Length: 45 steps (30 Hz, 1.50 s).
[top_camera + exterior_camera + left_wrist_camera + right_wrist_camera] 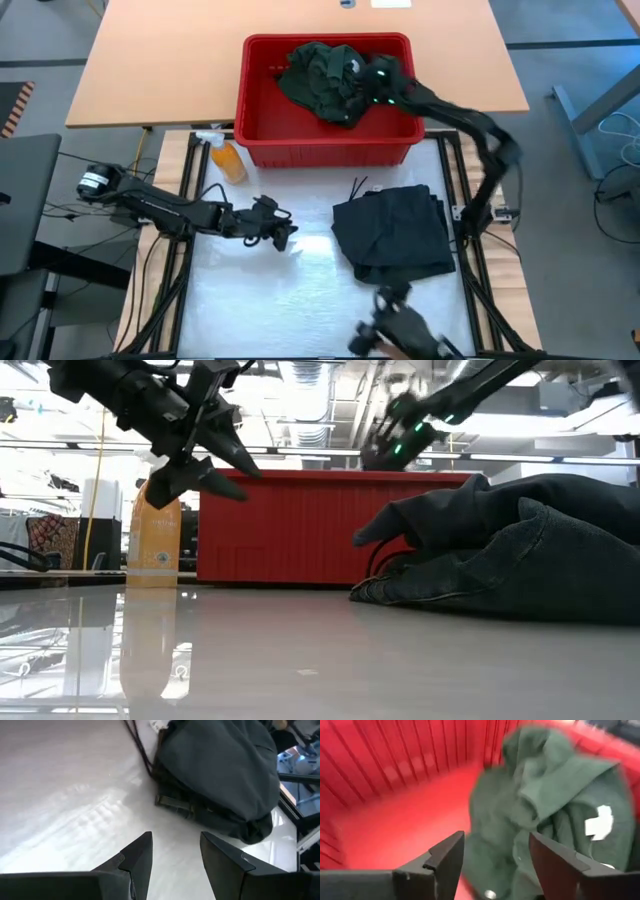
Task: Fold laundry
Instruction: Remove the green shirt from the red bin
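A dark green garment (325,75) with a white label (600,822) lies heaped in the red basket (250,115) at the table's far side. My right gripper (496,837) hangs open over the basket, just above the garment, with nothing between its fingers. A folded pile of dark cloth (395,235) rests flat on the white table top at the right. My left gripper (175,837) stands open above the table to the left of that pile, fingers pointing toward it, clear of the cloth.
An orange bottle (228,160) stands by the basket's near left corner. A thin dark cord (357,187) lies at the pile's far edge. A person's hand holds a dark device (400,325) over the table's near edge. Bare white table top (300,290) lies between my left gripper and the near edge.
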Each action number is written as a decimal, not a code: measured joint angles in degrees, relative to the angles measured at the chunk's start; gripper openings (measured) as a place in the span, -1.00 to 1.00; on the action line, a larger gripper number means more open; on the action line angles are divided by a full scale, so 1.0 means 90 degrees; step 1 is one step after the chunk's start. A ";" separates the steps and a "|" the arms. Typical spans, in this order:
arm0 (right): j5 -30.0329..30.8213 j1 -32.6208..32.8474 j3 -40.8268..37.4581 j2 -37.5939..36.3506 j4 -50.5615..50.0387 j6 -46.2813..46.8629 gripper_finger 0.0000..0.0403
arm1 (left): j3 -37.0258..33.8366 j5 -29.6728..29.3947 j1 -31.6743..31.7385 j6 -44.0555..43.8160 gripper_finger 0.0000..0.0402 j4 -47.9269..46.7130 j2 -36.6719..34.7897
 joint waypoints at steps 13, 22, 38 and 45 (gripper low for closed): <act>0.2812 -0.0044 0.4197 0.3784 -0.2553 -0.1864 0.32 | 0.0001 -0.0942 -0.0299 -0.1049 -0.24 0.0079 -0.0012; 0.2785 -0.0184 0.5198 0.4202 -0.3541 -0.1287 -0.76 | 0.0001 -0.1089 -0.0299 -0.1303 -0.24 0.0147 -0.0012; -0.0560 0.0768 0.5215 0.0577 -0.3751 -0.1204 -0.92 | 0.0001 -0.1313 -0.0258 0.0102 -0.24 -0.0082 -0.0015; -0.1844 0.1964 0.5218 -0.1142 -0.3401 -0.1103 -0.92 | 0.0001 -0.1449 -0.0081 0.0955 -0.24 -0.0053 -0.0015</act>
